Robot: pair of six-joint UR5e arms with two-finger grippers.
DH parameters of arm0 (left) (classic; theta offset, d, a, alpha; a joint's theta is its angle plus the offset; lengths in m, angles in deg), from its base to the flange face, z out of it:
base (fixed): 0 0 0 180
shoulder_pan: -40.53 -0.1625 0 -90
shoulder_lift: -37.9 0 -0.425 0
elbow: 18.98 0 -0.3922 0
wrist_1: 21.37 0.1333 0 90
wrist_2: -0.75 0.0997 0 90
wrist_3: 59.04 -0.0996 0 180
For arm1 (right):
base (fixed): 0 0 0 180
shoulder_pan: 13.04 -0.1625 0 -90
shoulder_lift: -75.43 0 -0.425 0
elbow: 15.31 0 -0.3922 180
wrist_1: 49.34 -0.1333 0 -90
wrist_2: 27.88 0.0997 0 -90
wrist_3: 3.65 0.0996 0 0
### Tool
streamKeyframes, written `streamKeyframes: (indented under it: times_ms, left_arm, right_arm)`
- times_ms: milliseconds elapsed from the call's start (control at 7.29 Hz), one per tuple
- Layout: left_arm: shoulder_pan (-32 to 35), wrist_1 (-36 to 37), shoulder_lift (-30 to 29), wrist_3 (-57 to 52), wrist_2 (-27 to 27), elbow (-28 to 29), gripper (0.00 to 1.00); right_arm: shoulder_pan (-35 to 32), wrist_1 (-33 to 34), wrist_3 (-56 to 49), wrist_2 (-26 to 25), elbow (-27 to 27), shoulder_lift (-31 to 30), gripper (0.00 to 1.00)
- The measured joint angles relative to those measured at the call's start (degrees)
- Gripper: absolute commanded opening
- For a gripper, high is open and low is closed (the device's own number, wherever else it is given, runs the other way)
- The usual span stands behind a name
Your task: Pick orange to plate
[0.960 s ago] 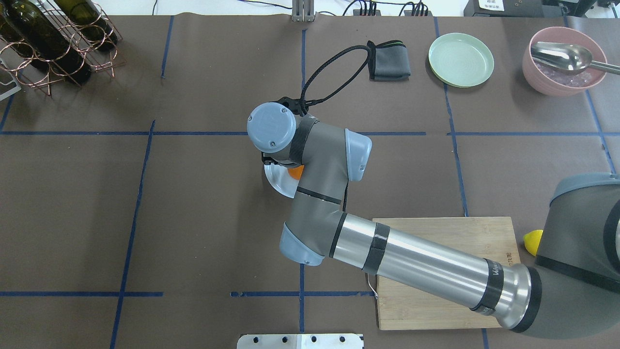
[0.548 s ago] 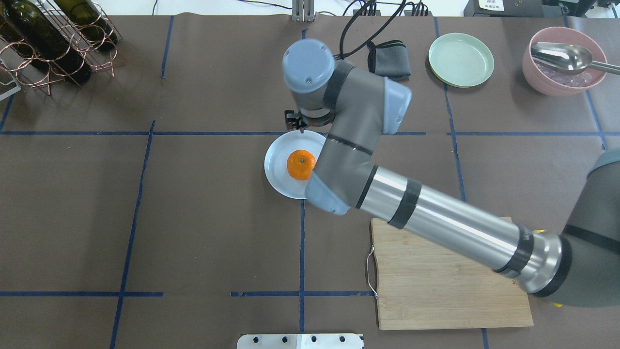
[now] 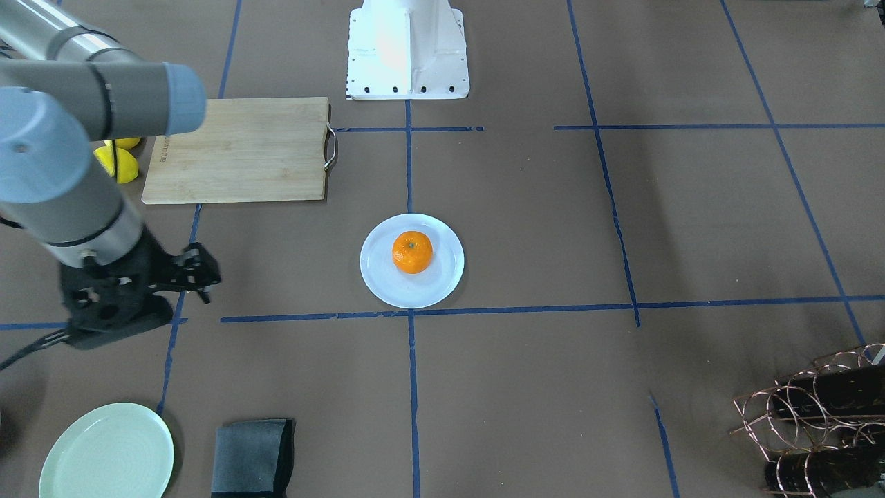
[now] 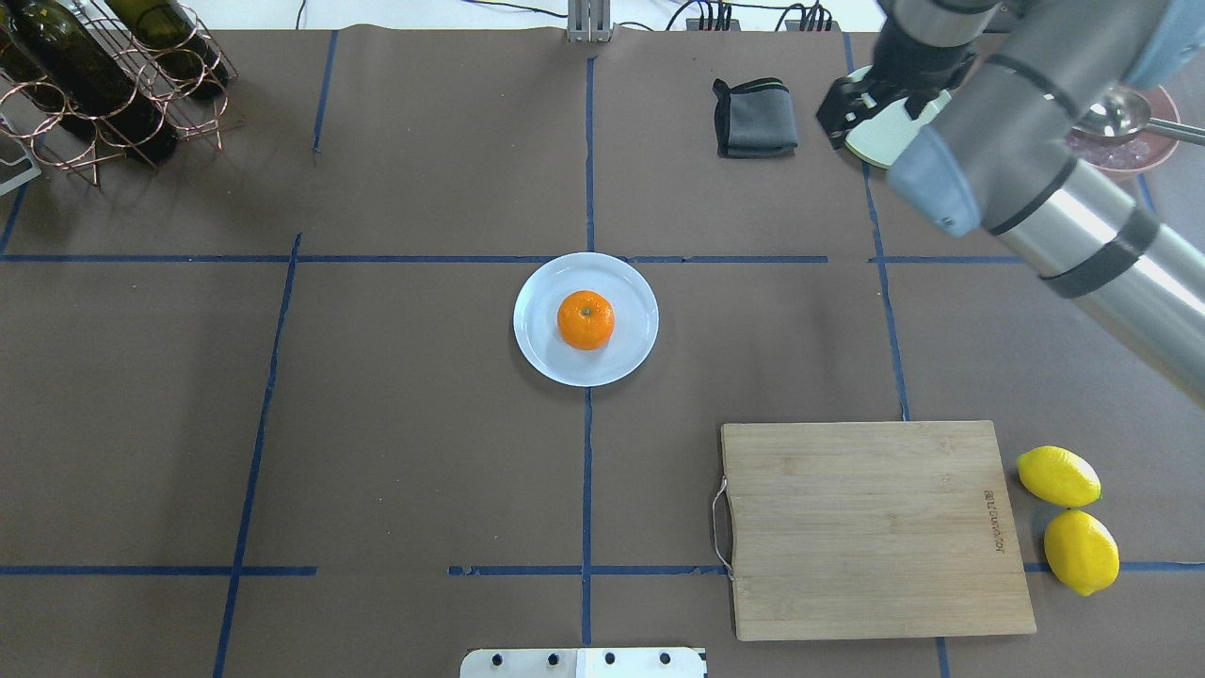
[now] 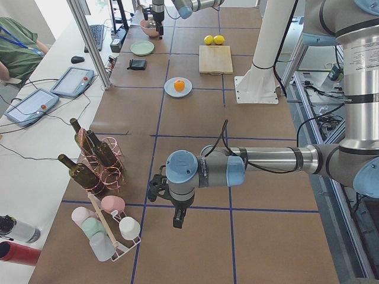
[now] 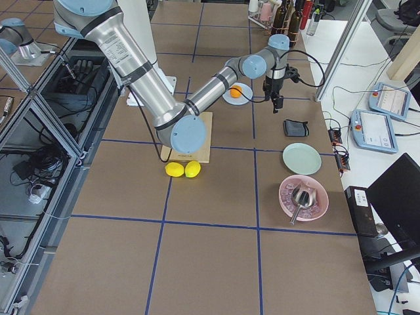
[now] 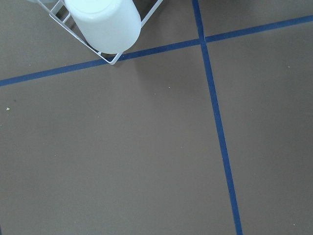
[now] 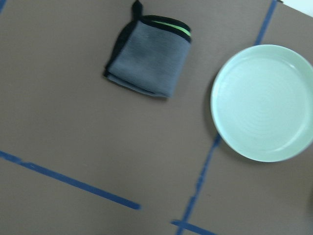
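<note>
Across the table, in the front-facing view, the orange (image 3: 412, 252) sits on the white plate (image 3: 384, 282) at mid-worktop. The right gripper (image 3: 202, 273) hangs well apart, fingers parted, empty. Overhead, the arm that covered the plate a second ago has swung to the far right, beside the pale green plate (image 4: 880, 143), so the placing looks done. In the left side view, the left gripper is open and empty.

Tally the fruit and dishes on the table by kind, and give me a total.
Orange: 1
Lemons: 2
Plates: 2, the white plate and the pale green plate
Pink bowl: 1
Total: 6
</note>
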Motion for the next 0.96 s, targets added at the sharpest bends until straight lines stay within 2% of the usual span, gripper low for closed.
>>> streamKeyframes:
  times_ms: [548,823,960]
  left_arm:
    - [-0.32,-0.40,-0.44,5.70,-0.19,-2.73,1.00]
    - [-0.40,-0.71,-0.47,5.13,-0.28,-3.39,1.00]
    - [-0.40,-0.74,-0.46,5.01,-0.53,-3.56,1.00]
  right_arm:
    - [-15.94,1.41,-24.74,4.66,2.91,-17.90,1.00]
    - [-23.18,0.10,-29.03,2.90,2.46,-29.20,1.00]
    - [-25.97,-2.78,-29.21,2.64,2.04,-33.71,1.00]
